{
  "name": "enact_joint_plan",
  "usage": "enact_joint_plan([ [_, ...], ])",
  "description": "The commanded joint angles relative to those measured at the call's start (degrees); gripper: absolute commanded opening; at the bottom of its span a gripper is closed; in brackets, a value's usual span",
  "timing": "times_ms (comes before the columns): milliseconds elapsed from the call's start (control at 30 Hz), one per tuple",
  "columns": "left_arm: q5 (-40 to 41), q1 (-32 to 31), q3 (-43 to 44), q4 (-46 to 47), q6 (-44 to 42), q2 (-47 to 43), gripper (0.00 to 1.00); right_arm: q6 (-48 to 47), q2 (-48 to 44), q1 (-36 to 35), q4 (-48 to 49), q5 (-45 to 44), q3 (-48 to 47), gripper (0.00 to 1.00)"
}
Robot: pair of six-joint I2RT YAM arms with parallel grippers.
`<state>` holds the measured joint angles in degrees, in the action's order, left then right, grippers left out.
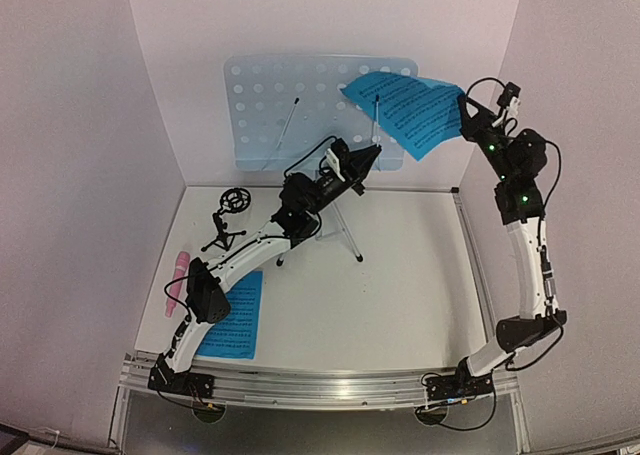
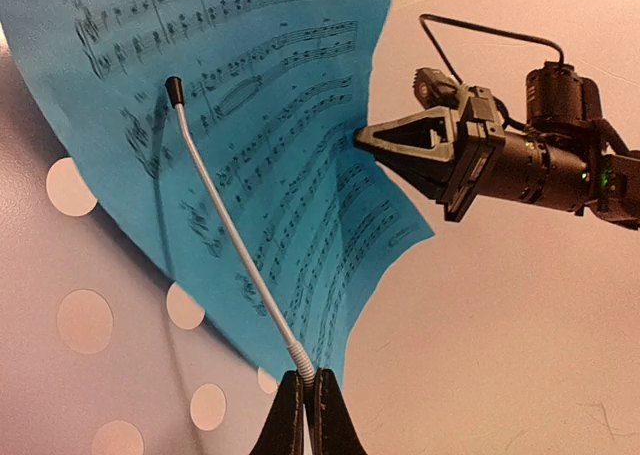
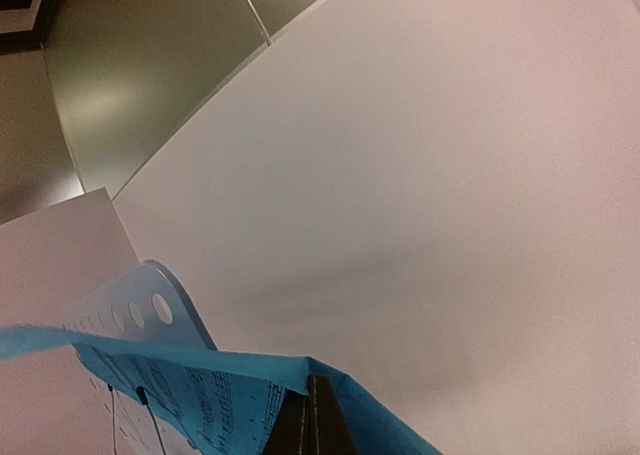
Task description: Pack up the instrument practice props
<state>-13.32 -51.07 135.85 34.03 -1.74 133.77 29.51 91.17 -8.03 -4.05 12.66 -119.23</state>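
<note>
Blue paper lies flat near the left arm's base: one sheet-music page (image 1: 232,315), with the pink microphone (image 1: 178,275) to its left. Farther back, the left gripper (image 2: 305,400) pinches the wire retainer (image 2: 235,245) of the music stand (image 1: 270,105). Far right, the right gripper (image 3: 312,395) clamps the right edge of the second page (image 1: 405,110), which lies to its left under that upright wire, so it probably slides out rightward.

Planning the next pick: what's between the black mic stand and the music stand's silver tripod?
Top view: the left arm crosses between mic stand and tripod; nothing else there.
</note>
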Motion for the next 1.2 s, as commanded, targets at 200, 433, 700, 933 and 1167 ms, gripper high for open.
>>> enact_joint_plan([
  [200,-2.1,0.4,2.1,-3.5,-0.3,-2.9,0.0,-8.9,-10.3,-0.1,-2.3,-15.7,7.5,0.0],
  [433,-0.9,0.9,2.5,-4.8,1.2,-2.5,0.0,-13.2,-17.6,-0.1,-4.4,-25.0,12.8,0.0],
  [700,0.0,1.4,2.9,-5.5,1.2,-2.2,0.0,-16.5,-22.8,-0.1,-9.6,-27.2,15.9,0.0],
  [933,1.6,1.6,2.5,-5.3,4.1,-2.0,0.0,-14.2,-29.0,-0.1,-13.2,-26.6,24.7,0.0],
  [1167,3.4,1.6,1.0,-5.5,4.8,-2.5,0.22,-11.9,-31.7,-0.1,-15.2,-25.2,29.1,0.0],
])
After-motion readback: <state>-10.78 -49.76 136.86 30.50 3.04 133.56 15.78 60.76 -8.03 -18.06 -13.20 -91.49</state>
